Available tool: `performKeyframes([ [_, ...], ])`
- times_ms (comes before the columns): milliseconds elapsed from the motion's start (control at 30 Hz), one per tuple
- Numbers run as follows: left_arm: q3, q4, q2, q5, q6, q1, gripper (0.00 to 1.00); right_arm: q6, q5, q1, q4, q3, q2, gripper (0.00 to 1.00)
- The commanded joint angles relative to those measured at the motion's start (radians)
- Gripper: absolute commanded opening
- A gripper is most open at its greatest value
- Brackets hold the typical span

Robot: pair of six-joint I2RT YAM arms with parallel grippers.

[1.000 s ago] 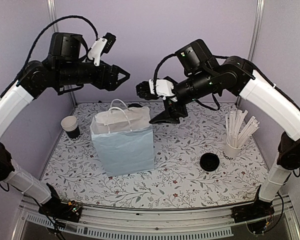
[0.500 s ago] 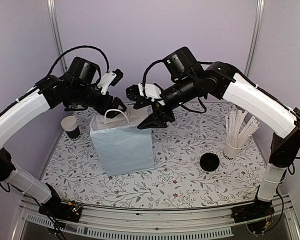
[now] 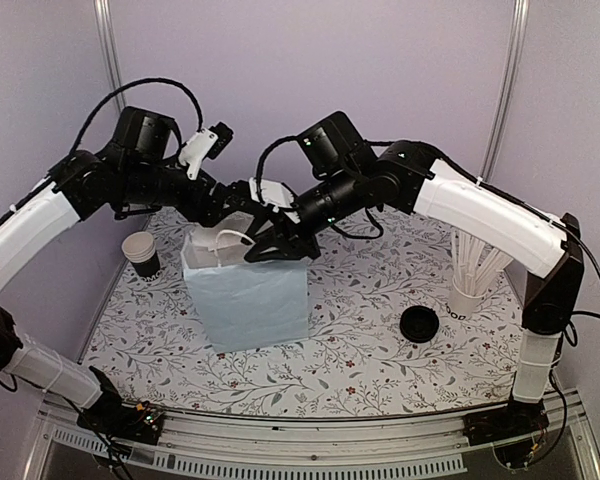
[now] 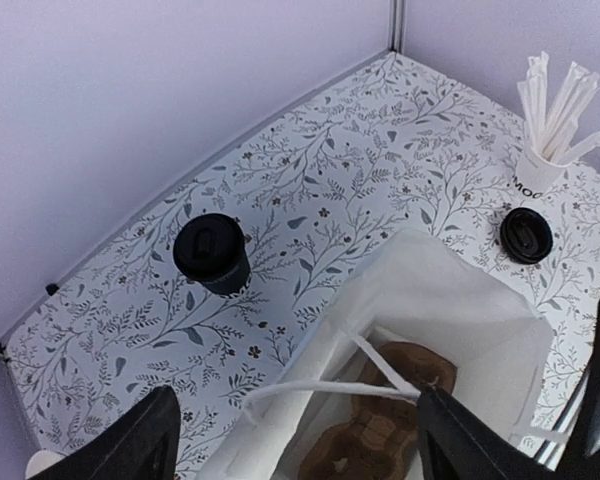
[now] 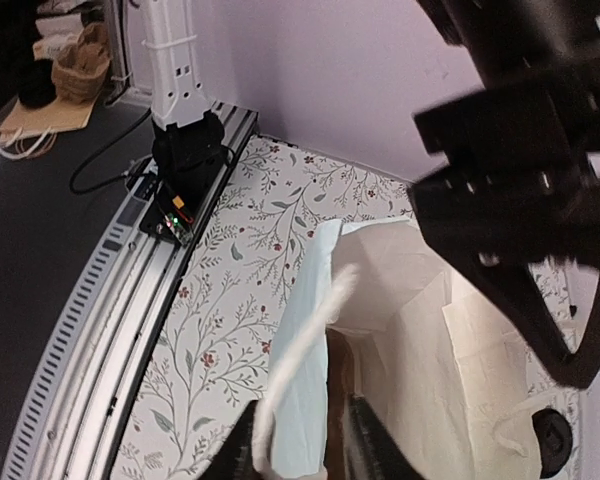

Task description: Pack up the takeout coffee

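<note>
The pale-blue paper bag (image 3: 245, 300) stands upright at centre-left with its mouth open. Inside it lies a brown cardboard carrier (image 4: 380, 430). My right gripper (image 3: 270, 248) (image 5: 300, 440) is at the bag's front rim, closing on the pale-blue wall and its white handle (image 5: 310, 330). My left gripper (image 3: 230, 208) (image 4: 300, 445) hovers open over the bag's mouth, and a white handle (image 4: 330, 385) runs across to its right finger. The takeout coffee (image 4: 210, 253), a black cup with its lid on, stands behind the bag near the back wall. The arms hide it in the top view.
A stack of paper cups stands left of the bag. A loose black lid (image 3: 419, 324) (image 4: 526, 236) lies at the right. Beside it is a white cup of paper-wrapped straws (image 3: 470, 290) (image 4: 540, 170). Purple walls close the back and sides.
Both arms came down and together onto the bag's mouth. The right gripper went from open to partly closed at the bag's front rim. The left gripper stayed open.
</note>
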Motion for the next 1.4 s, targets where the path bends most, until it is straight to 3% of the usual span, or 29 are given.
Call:
performKeyframes([
  [0,-0.063,0.039,-0.111,-0.054,0.002,0.039,0.85,0.063,0.005,0.003,0.046,0.058,0.038,0.1],
  [67,-0.084,0.02,-0.127,-0.041,-0.001,0.054,0.85,0.072,0.003,0.003,0.044,0.065,0.042,0.0],
  [267,-0.107,-0.026,-0.089,0.032,0.021,0.074,0.79,0.071,-0.007,0.003,0.023,0.061,0.031,0.0],
  [500,-0.064,0.011,0.018,0.09,0.08,0.083,0.65,0.059,0.0,0.003,0.019,0.031,0.008,0.0],
  [633,-0.017,0.051,0.06,0.165,0.096,0.082,0.36,0.052,0.011,0.003,0.017,0.019,-0.01,0.0],
  [700,0.014,0.056,0.073,0.207,0.095,0.083,0.08,0.045,0.024,0.003,0.01,0.023,-0.021,0.0],
  [733,0.025,0.061,0.073,0.227,0.095,0.082,0.0,0.041,0.033,0.003,0.005,0.029,-0.026,0.0],
  [1100,0.112,0.117,0.033,0.325,0.031,0.08,0.0,-0.011,0.086,0.003,-0.091,0.172,-0.072,0.0],
  [1367,0.158,0.105,0.056,0.32,0.012,0.08,0.0,-0.023,0.091,0.003,-0.111,0.234,-0.084,0.0],
])
